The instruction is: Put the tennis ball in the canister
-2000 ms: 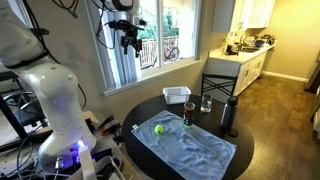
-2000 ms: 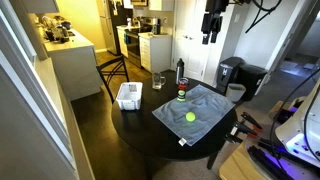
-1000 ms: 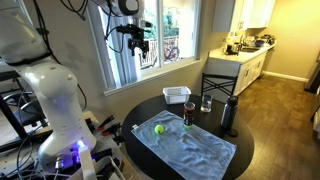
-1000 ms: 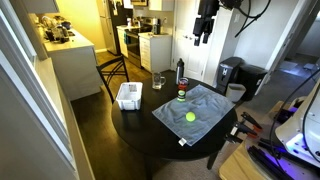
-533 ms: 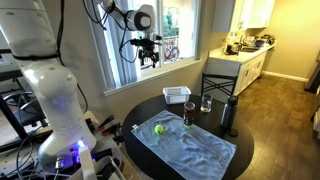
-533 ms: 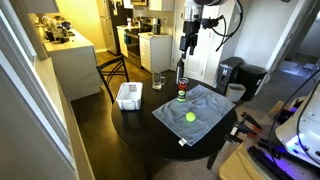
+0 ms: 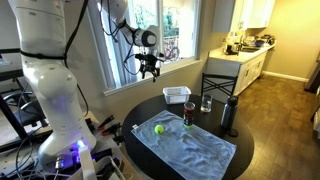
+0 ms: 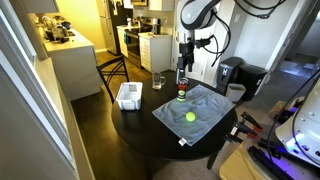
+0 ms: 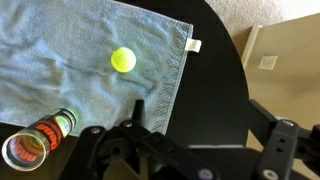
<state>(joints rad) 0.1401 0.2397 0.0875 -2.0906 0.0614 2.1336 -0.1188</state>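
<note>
Rm: dining nook off kitchen. Round black table (image 7: 150, 107) at ctr, dark chair (image 7: 214, 86) just behind it. Big white-framed window (image 7: 172, 30) in beige wall (image 7: 208, 30), daylight outside. Brown wood floor (image 7: 285, 115). White kitchen cabinets (image 7: 248, 68) in bkgd. In an exterior view, kitchen (image 8: 128, 25) lit warm yellow, white counter (image 8: 72, 62) near it.

On the table (image 7: 145, 110) a towel (image 7: 195, 150) lies spread, and the ball (image 7: 158, 128) rests on it near one edge. The canister (image 7: 189, 114) stands at the towel's far edge, apart from the ball. In an exterior view, the basket (image 7: 177, 95) and the glass (image 7: 206, 103) stand behind the canister, off the towel, and the bottle (image 7: 229, 115) stands to its right. The hand (image 7: 150, 75) hangs well above the table.
</note>
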